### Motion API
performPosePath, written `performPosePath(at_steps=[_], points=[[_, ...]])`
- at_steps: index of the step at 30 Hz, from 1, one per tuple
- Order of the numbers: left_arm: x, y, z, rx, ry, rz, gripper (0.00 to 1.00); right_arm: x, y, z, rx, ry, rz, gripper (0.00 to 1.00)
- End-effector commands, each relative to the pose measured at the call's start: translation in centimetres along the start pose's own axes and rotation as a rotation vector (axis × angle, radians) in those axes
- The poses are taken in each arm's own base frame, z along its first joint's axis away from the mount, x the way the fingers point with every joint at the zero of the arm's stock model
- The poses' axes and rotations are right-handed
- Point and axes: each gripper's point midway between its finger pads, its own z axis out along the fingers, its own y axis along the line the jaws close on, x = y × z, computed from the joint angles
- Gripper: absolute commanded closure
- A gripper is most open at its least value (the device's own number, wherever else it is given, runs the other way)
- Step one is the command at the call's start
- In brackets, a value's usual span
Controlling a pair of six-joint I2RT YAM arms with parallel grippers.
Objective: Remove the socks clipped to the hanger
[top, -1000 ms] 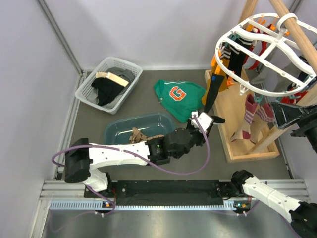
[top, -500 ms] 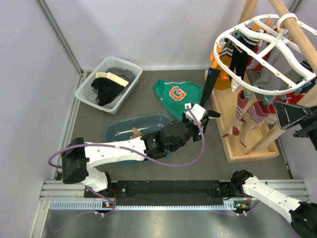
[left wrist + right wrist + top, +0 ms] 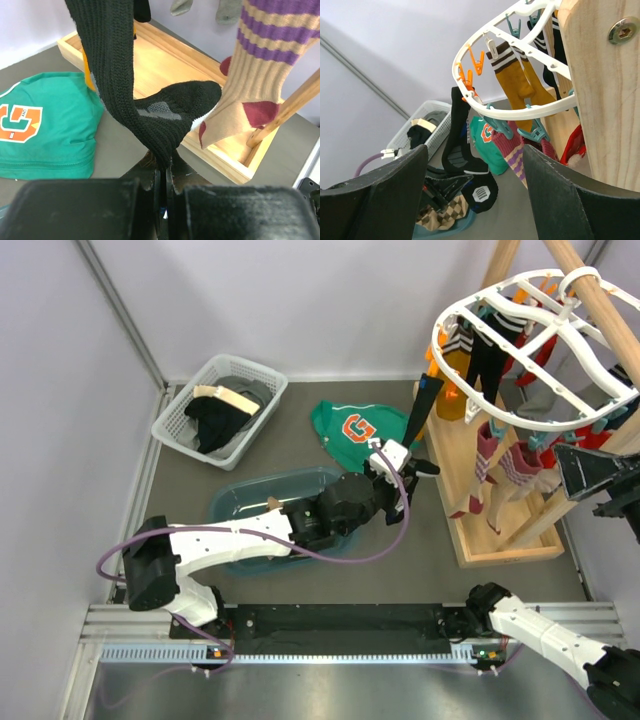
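Note:
The white oval hanger (image 3: 540,423) hangs on the wooden pole at the right, with several socks clipped to it. My left gripper (image 3: 400,462) is shut on the toe end of a long black sock (image 3: 424,405), which runs taut up to a clip on the hanger's left rim. In the left wrist view the black sock (image 3: 115,75) is pinched between the jaws of the left gripper (image 3: 165,167), beside a tan, maroon and purple striped sock (image 3: 260,65). My right gripper (image 3: 474,150) is open and empty, just below the hanger rim (image 3: 520,112) and a mustard sock (image 3: 517,80).
A teal tub (image 3: 240,502) holding a tan argyle sock (image 3: 272,505) lies under the left arm. A white mesh basket (image 3: 215,410) of dark clothes stands at the back left. A green sweatshirt (image 3: 350,430) lies beside the wooden stand base (image 3: 480,530).
My left gripper has pulled back to the left with the black sock, drawing it taut. The hanger has swung a little towards the left.

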Motion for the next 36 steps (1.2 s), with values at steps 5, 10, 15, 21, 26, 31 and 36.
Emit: performPosePath(at_steps=[5,10,15,21,26,31,36], points=[[-3.9,0.6,0.5,0.031,-0.063,-0.083,1.00,-1.7,-0.1,-0.8,-0.005,-0.050,-0.005,0.25],[-3.7,1.1,0.8,0.027,-0.054,-0.083,1.00,-1.8,-0.2,-0.8,0.002,-0.052,-0.007,0.25],[-3.8,1.4,1.0,0.031,-0.053,-0.093,1.00,-1.7,-0.3,-0.6,0.009,-0.049,-0.013,0.25],[-3.9,1.5,0.9,0.035,-0.049,-0.101,1.00,-1.4,-0.3,-0.5,0.009,-0.041,-0.020,0.24],[-3.7,1.4,0.8,0.038,-0.043,-0.103,1.00,-0.6,-0.3,-0.1,0.012,-0.016,-0.029,0.24],[-3.6,1.4,0.6,0.044,-0.040,-0.105,1.00,-0.1,0.0,0.3,0.005,0.004,-0.036,0.24],[-3.4,0.9,0.5,0.071,-0.032,-0.097,1.00,0.4,0.0,0.6,0.007,0.020,-0.036,0.24]])
